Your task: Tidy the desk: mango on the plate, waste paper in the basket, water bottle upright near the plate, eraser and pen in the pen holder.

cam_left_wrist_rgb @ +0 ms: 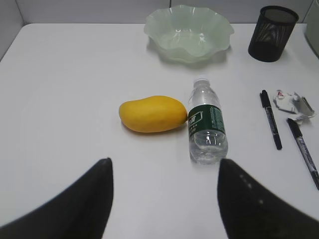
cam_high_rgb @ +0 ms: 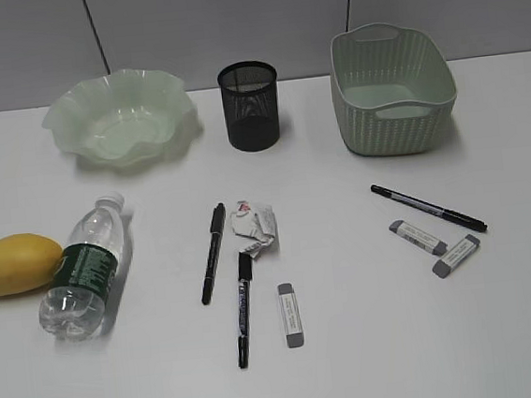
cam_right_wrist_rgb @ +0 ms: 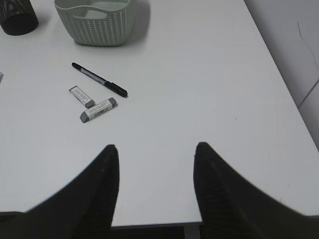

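Observation:
The yellow mango [cam_high_rgb: 13, 264] lies on the desk's left part, touching the water bottle [cam_high_rgb: 82, 270], which lies on its side. Behind them are the green plate [cam_high_rgb: 59, 111], the black pen holder [cam_high_rgb: 250, 104] and the basket [cam_high_rgb: 391, 130]. The waste paper [cam_high_rgb: 254, 224] sits mid-desk between two pens [cam_high_rgb: 212, 253], with an eraser [cam_high_rgb: 291, 315] nearby. Another pen [cam_high_rgb: 428, 208] and two erasers [cam_high_rgb: 418, 237] lie at the right. My left gripper [cam_left_wrist_rgb: 165, 162] is open and empty, short of the mango [cam_left_wrist_rgb: 152, 114] and bottle [cam_left_wrist_rgb: 206, 122]. My right gripper [cam_right_wrist_rgb: 156, 145] is open and empty, right of the erasers [cam_right_wrist_rgb: 98, 109].
In the right wrist view the desk's front edge [cam_right_wrist_rgb: 149, 223] runs just under the fingers, and its right edge [cam_right_wrist_rgb: 279, 84] drops off beside a grey wall. Neither arm shows in the exterior view. A grey partition stands behind the desk.

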`<state>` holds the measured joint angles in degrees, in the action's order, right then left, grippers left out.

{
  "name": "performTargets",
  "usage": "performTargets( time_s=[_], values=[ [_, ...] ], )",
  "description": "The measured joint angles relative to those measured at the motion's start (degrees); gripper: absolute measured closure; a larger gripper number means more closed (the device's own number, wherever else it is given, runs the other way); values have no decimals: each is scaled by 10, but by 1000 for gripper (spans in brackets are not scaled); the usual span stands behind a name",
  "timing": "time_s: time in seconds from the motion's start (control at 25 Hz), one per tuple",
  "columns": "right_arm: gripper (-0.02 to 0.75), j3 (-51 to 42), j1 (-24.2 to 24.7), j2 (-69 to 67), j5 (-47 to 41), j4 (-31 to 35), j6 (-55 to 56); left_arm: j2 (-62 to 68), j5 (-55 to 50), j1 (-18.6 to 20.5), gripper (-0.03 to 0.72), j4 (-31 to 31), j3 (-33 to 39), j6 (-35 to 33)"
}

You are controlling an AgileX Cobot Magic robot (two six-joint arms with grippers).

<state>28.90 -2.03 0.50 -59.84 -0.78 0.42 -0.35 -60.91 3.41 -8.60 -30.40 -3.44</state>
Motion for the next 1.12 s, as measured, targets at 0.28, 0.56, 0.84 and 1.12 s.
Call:
performTargets(
  time_s=[0.28,0.56,0.84,1.12],
  values=[
    [342,0,0,0,0,0,0,5,0,0,185,2,0,0],
    [342,0,0,0,0,0,0,94,2,0,185,8,-9,-10],
    [342,0,0,0,0,0,0,250,3,0,185,19,-76,-94],
    [342,0,0,0,0,0,0,443,16,0,185,1,-110,-271]
  ],
)
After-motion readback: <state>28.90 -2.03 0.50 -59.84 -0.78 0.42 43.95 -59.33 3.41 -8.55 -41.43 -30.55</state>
